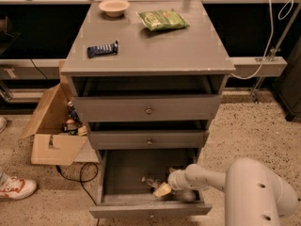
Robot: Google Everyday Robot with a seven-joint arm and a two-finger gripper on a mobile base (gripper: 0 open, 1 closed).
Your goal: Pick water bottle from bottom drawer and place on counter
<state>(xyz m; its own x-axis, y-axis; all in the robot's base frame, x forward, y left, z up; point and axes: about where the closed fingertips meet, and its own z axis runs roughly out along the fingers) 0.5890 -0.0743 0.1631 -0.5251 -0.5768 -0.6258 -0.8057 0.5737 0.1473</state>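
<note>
Pincer (162,190) sat in open bottom drawer (123,173), lower centre of frame, beside water bottle (151,181); it was open.

The end effector (163,190) sits inside the open bottom drawer (121,174), just beside the water bottle (150,181).

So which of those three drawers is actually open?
The bottom drawer, the lowest and deepest: it is pulled out, with the gripper inside it. The top drawer and middle drawer are pushed in.
</note>
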